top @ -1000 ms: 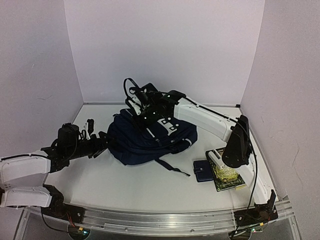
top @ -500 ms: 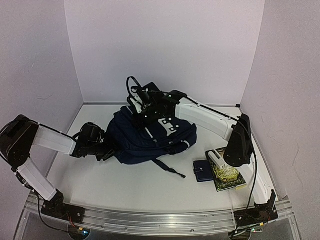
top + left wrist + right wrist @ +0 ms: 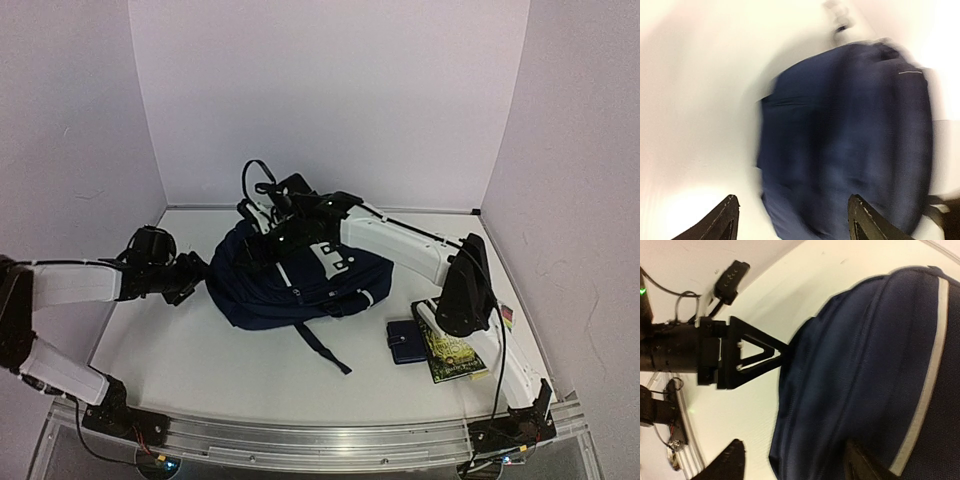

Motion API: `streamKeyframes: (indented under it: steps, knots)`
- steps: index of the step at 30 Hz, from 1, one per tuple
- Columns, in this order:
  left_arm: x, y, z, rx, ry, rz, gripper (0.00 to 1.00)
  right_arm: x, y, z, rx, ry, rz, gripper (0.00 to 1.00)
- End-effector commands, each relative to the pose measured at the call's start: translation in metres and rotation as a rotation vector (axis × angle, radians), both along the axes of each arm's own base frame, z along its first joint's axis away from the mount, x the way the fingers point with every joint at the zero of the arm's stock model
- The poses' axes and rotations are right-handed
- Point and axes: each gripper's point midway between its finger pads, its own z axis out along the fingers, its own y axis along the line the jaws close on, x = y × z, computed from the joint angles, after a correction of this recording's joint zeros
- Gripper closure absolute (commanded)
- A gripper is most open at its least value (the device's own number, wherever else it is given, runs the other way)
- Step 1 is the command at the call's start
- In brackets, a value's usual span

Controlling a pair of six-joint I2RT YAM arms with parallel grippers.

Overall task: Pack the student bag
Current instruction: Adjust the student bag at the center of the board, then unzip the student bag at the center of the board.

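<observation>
White tabletop [image 3: 230, 370], boxed in by pale lilac walls [image 3: 330, 100]. Found the student bag [image 3: 290, 285] slumped around the middle of it, white dotted patch [image 3: 335, 255] facing up and one dark strap [image 3: 325, 350] trailing toward the near edge. Saw the left gripper [image 3: 192, 277] right at the bag's left side, jaws spread wide with nothing caught in them. Couldn't tell from the smeared wrist view whether it actually touched the fabric. Caught the right gripper [image 3: 272, 212] over the bag's far end, jaws parted too and not clamped on anything visible. Spotted a small navy wallet [image 3: 405, 342] just right of the bag, pressed up against a green-covered book [image 3: 455, 352], with the book partly hidden behind the right arm [image 3: 400, 245].
</observation>
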Motion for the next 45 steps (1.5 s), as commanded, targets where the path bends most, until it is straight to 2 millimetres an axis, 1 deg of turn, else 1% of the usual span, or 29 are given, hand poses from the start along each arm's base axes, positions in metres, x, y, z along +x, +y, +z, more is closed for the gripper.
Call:
streamKeyframes:
  steps: [1,3,5,6,7,8,11,13,14,15,17,18,19,23,24,26,28,31,35,37,41,45]
  knots:
    - [-0.010,0.001,0.090,0.067,-0.267,-0.106,0.24,0.002,-0.029,0.105,0.171,-0.087,0.039,0.20]
    - [-0.017,-0.007,0.120,0.113,-0.330,-0.196,0.23,0.006,-0.058,0.122,0.170,-0.099,0.016,0.16]
    - [-0.025,-0.021,0.140,0.153,-0.358,-0.299,0.22,0.010,-0.091,0.134,0.160,-0.109,-0.018,0.14]
    - [-0.028,-0.031,0.148,0.165,-0.370,-0.361,0.23,0.014,-0.108,0.130,0.139,-0.107,-0.041,0.14]
    - [-0.031,-0.043,0.153,0.174,-0.375,-0.423,0.23,0.014,-0.127,0.131,0.122,-0.113,-0.064,0.13]
    - [-0.032,-0.054,0.163,0.186,-0.388,-0.471,0.23,0.019,-0.145,0.114,0.084,-0.093,-0.092,0.13]
    - [-0.039,-0.099,0.164,0.263,-0.376,-0.657,0.24,0.030,-0.194,0.081,0.038,0.001,-0.168,0.13]
    - [-0.039,-0.127,0.154,0.321,-0.349,-0.752,0.24,0.039,-0.224,0.062,0.030,0.074,-0.221,0.12]
    - [-0.039,-0.141,0.155,0.347,-0.358,-0.792,0.25,0.044,-0.239,0.053,0.023,0.102,-0.250,0.13]
    - [-0.038,-0.154,0.147,0.374,-0.342,-0.828,0.25,0.049,-0.252,0.048,0.020,0.117,-0.276,0.13]
    - [-0.037,-0.182,0.147,0.418,-0.353,-0.895,0.27,0.059,-0.277,0.035,0.013,0.158,-0.329,0.12]
    - [-0.037,-0.195,0.137,0.448,-0.334,-0.934,0.29,0.063,-0.286,0.028,0.010,0.176,-0.349,0.13]
    - [-0.038,-0.210,0.137,0.477,-0.348,-0.970,0.30,0.066,-0.295,0.022,0.006,0.193,-0.370,0.13]
    - [-0.041,-0.254,0.108,0.574,-0.307,-1.083,0.38,0.074,-0.316,-0.007,-0.024,0.247,-0.412,0.13]
    - [-0.042,-0.264,0.106,0.578,-0.311,-1.105,0.40,0.075,-0.319,-0.013,-0.031,0.258,-0.418,0.13]
    - [-0.043,-0.281,0.093,0.583,-0.294,-1.141,0.44,0.078,-0.322,-0.024,-0.039,0.279,-0.420,0.13]
    - [-0.045,-0.297,0.091,0.571,-0.301,-1.169,0.46,0.080,-0.323,-0.036,-0.046,0.307,-0.421,0.13]
    - [-0.043,-0.314,0.082,0.597,-0.300,-1.195,0.50,0.083,-0.322,-0.050,-0.045,0.352,-0.425,0.13]
    - [-0.033,-0.326,0.061,0.635,-0.278,-1.206,0.51,0.089,-0.319,-0.065,-0.052,0.386,-0.435,0.14]
    - [-0.025,-0.328,0.048,0.673,-0.262,-1.197,0.52,0.092,-0.318,-0.070,-0.049,0.404,-0.439,0.14]
    - [-0.017,-0.338,0.034,0.681,-0.259,-1.195,0.55,0.094,-0.313,-0.081,-0.037,0.445,-0.436,0.15]
    - [-0.012,-0.343,0.026,0.693,-0.257,-1.188,0.57,0.093,-0.309,-0.092,-0.026,0.485,-0.429,0.17]
